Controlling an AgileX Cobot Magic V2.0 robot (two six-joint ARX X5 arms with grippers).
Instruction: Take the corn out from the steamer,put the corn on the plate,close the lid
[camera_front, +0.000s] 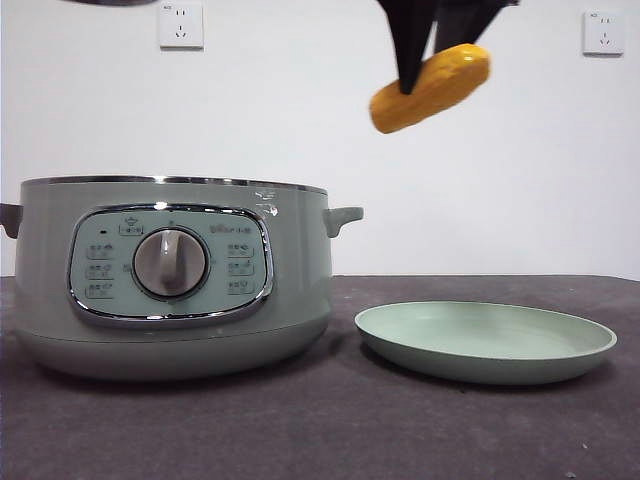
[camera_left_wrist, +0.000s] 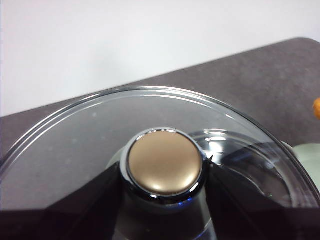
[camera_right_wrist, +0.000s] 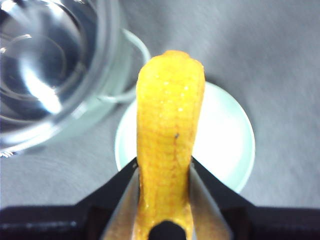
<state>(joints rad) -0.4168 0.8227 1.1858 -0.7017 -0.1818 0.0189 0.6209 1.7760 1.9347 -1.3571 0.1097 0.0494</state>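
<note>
My right gripper (camera_front: 412, 60) is shut on the yellow-orange corn (camera_front: 430, 88) and holds it tilted, high in the air above the near edge of the pale-green plate (camera_front: 485, 340). In the right wrist view the corn (camera_right_wrist: 170, 135) sits between the jaws, over the plate (camera_right_wrist: 225, 140). The sage-green steamer (camera_front: 170, 270) stands to the left with no lid on it; it also shows in the right wrist view (camera_right_wrist: 50, 75). My left gripper (camera_left_wrist: 165, 172) is shut on the knob (camera_left_wrist: 165, 161) of the glass lid (camera_left_wrist: 90, 135) and holds it up.
The dark table (camera_front: 330, 430) carries the steamer and the plate side by side. A white wall with two sockets (camera_front: 181, 24) stands behind. A dark sliver at the top left of the front view (camera_front: 110, 2) may be the held lid's edge.
</note>
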